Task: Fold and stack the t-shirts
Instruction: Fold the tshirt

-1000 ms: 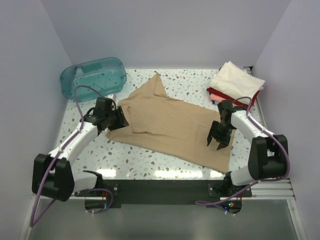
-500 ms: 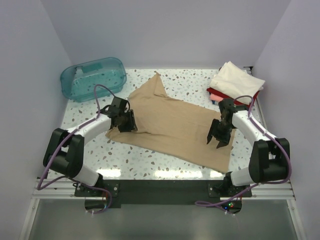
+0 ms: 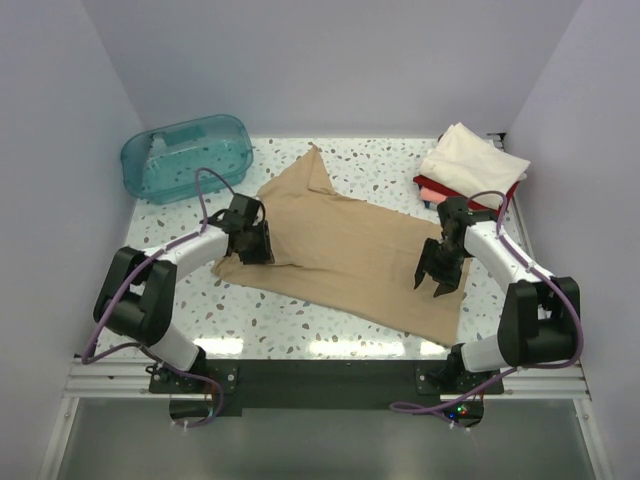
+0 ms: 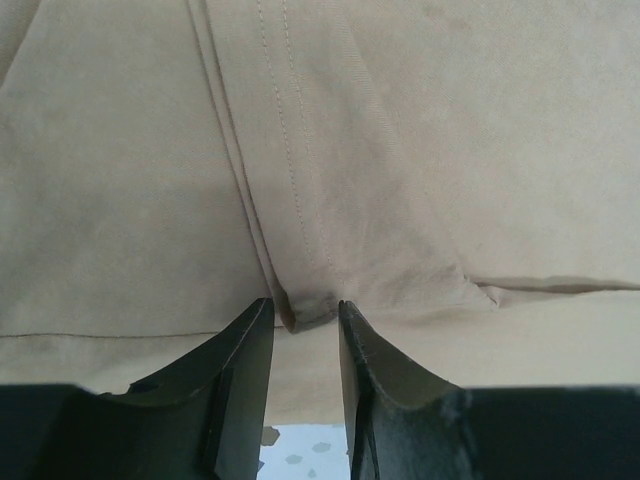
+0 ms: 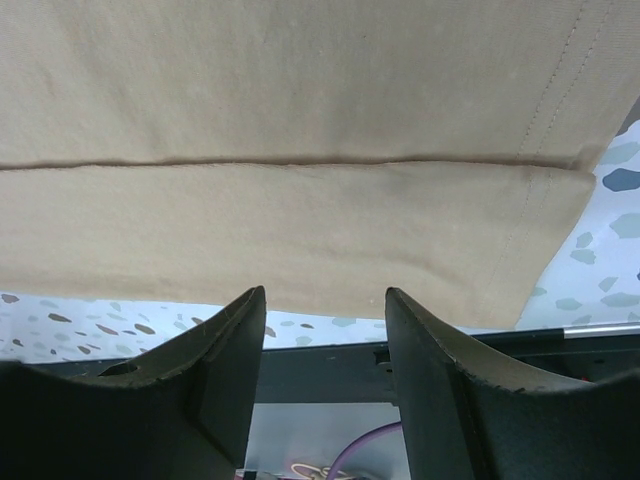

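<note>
The tan t-shirt [image 3: 340, 250] lies spread across the middle of the desk [image 3: 300, 312], one sleeve pointing back towards the teal tub [image 3: 187, 155], its hem end near the right arm. The finished pile sits in the far right corner: a cream-white shirt [image 3: 470, 162] on top, a red one [image 3: 432, 187] showing beneath.

The left hand [image 4: 303, 315] is down on the shirt's left edge, its fingers drawn nearly together with a small pucker of seamed cloth between them. It appears to be closing on that pucker, though the wrist view shows only the tips and I cannot say how deep the hold will go. The right hand [image 5: 325, 300] is spread wide over the hem end and holds nothing (the doubled hem lies just beyond its fingers, with speckled desk showing past it).

The likely trouble is the left grip. So little cloth lies between the closing fingers that a lift or pull could let it slide out. If only the top layer is taken, the layers would part and the fold would go crooked. With the right hand not yet on the hem, any pull from the left alone would drag and bunch the whole shirt instead of folding it.
</note>
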`<action>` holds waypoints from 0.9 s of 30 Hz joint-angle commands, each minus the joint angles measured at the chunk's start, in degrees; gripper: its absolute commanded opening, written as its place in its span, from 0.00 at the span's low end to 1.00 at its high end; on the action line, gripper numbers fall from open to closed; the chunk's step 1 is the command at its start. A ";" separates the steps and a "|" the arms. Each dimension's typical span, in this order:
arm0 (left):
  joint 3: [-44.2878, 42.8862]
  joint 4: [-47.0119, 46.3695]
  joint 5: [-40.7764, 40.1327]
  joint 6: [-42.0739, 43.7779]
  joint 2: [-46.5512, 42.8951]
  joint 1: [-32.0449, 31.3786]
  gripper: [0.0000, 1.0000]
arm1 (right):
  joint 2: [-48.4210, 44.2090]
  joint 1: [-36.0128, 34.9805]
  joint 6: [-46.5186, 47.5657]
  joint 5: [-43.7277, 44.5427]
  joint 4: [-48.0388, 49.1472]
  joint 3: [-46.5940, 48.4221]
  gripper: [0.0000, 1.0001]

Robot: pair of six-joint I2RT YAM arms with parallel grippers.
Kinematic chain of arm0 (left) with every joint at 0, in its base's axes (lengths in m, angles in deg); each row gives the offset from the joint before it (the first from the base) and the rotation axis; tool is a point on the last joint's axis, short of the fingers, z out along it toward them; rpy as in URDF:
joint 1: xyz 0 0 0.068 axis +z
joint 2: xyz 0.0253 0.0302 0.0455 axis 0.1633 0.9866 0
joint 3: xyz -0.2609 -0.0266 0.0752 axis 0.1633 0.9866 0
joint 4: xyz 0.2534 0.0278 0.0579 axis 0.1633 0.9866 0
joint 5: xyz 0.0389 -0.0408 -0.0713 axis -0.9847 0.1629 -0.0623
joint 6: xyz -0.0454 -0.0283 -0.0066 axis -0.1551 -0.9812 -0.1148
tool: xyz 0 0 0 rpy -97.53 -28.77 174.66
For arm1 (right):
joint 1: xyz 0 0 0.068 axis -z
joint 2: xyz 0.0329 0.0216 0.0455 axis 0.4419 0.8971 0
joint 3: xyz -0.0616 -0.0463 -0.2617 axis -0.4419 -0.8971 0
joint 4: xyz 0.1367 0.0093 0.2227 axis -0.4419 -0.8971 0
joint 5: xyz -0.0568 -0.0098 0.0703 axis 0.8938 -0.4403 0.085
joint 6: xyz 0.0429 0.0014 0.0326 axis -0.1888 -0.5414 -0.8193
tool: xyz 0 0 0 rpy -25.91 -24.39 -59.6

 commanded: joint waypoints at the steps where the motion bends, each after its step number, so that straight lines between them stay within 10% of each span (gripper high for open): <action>1: -1.93 -1.32 -0.78 -0.64 1.08 -0.69 0.35 | -1.88 -0.22 0.87 -0.81 -1.28 0.61 0.55; 6: -2.19 -1.15 -0.87 -0.73 2.40 -1.13 0.32 | -1.97 -0.22 1.04 -0.72 -1.37 0.87 0.55; 13: -4.03 -1.76 -0.43 -0.56 2.58 -1.92 0.01 | -1.62 -0.31 1.13 -0.55 -1.28 0.87 0.55; 27: -14.31 -3.26 2.47 0.06 9.25 -3.59 0.00 | 0.66 -0.31 1.92 -0.37 -1.28 3.15 0.55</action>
